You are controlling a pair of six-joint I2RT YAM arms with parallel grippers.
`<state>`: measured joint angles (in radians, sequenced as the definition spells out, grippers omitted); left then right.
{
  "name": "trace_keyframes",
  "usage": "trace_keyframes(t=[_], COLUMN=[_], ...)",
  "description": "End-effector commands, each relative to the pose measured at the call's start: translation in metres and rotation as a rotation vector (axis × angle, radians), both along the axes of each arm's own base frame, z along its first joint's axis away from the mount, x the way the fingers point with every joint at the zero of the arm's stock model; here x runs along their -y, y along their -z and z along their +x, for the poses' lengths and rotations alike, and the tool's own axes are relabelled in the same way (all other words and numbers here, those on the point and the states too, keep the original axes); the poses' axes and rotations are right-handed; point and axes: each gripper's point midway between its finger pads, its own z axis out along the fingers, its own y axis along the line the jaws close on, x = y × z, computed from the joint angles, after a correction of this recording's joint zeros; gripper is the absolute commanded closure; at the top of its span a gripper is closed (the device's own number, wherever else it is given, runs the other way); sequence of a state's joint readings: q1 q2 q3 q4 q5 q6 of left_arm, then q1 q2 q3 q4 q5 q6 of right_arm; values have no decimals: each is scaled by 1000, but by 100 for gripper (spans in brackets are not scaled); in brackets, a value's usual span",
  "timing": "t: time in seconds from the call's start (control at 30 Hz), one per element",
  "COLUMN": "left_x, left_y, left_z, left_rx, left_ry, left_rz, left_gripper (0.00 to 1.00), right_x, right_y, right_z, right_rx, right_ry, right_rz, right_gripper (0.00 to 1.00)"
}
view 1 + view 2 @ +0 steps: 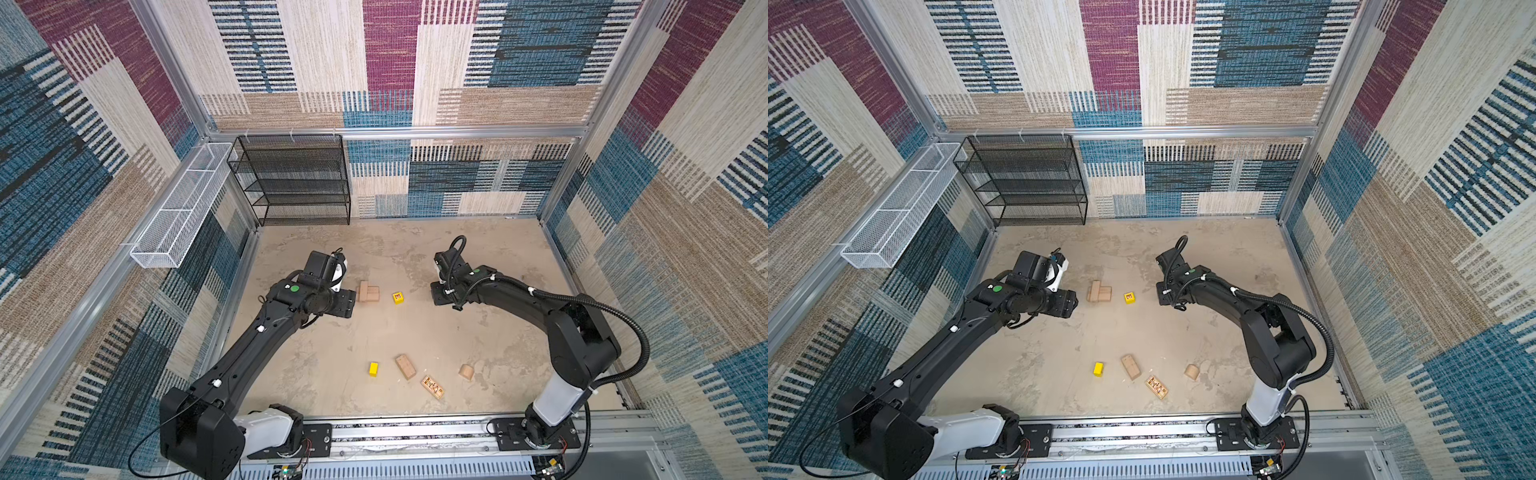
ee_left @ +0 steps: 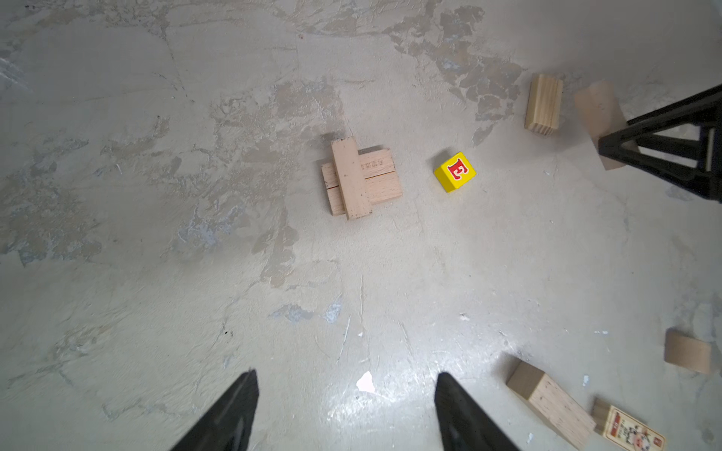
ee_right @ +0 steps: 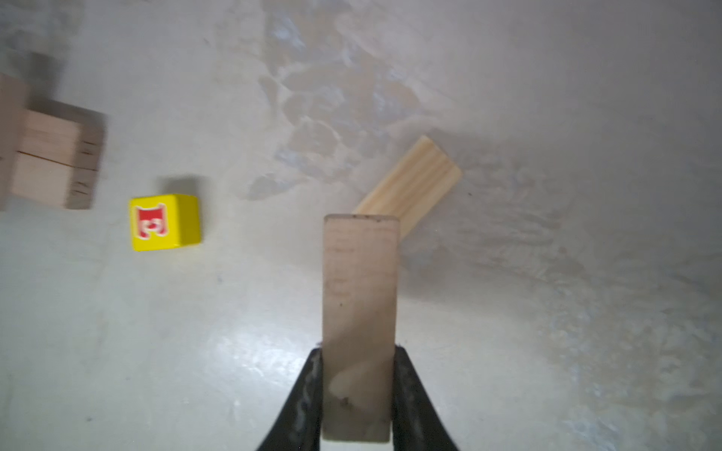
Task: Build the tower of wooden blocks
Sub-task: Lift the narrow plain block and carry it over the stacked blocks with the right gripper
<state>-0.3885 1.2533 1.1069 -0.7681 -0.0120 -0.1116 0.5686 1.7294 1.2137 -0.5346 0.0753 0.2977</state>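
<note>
Looking down in both top views, I see the tower (image 1: 369,291) (image 1: 1099,291) on the table (image 1: 415,332), left of the middle and well clear of every edge. It is two wood blocks side by side with a third laid across them. Bare floor lies open behind it toward the rack (image 1: 295,178) and in front toward the near rail. The basket (image 1: 183,208) hangs on the left wall, above the table.

My left gripper (image 2: 347,375) hovers over the table just left of the tower, fingers wide apart and empty. My right gripper (image 3: 357,351) is clamped on a tan block (image 3: 359,281), which sticks out past the fingertips, clear of the floor.

The E block (image 1: 398,297) sits between the tower and my right gripper, near the tower but not touching it. A pale block (image 3: 414,183) lies flat on the floor beneath the tan block. Toward the near edge lie a yellow block (image 1: 373,369), an oblong (image 1: 405,366), a patterned block (image 1: 432,387) and a round piece (image 1: 467,372). None of these touch, and all are well apart from the tower.

In the top views the arms hide both sets of fingers, the tan block and the pale block; only the wrist views show them. The right wrist view catches just a blurred corner of the tower, while the left wrist view shows it whole.
</note>
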Motion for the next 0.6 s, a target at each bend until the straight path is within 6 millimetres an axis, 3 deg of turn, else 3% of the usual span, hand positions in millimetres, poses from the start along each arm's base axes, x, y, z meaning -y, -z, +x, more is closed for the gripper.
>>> trace_keyframes(t=[0.0,0.13,0.27,0.4,0.57], left_x=[-10,-16,-20,-20,-20], left_y=[-5,-7,-9,-14,-13], left_z=[1,1,-2,-2,-3], left_rx=[31,40,57,74,72], left_ry=[-20,-43,-57,-62,-59], left_rz=[40,53,55,51,50], left_gripper=[24,24,23,23,23], right_x=[-45,-99,-135,-161,-173], right_y=[-27,-39,-23,-5,5], right_z=[6,4,3,4,11], right_rx=[38,62,32,-5,3], right_ry=[3,-14,19,28,43], right_rz=[150,230,262,280,272], right_gripper=[100,100,100,100,100])
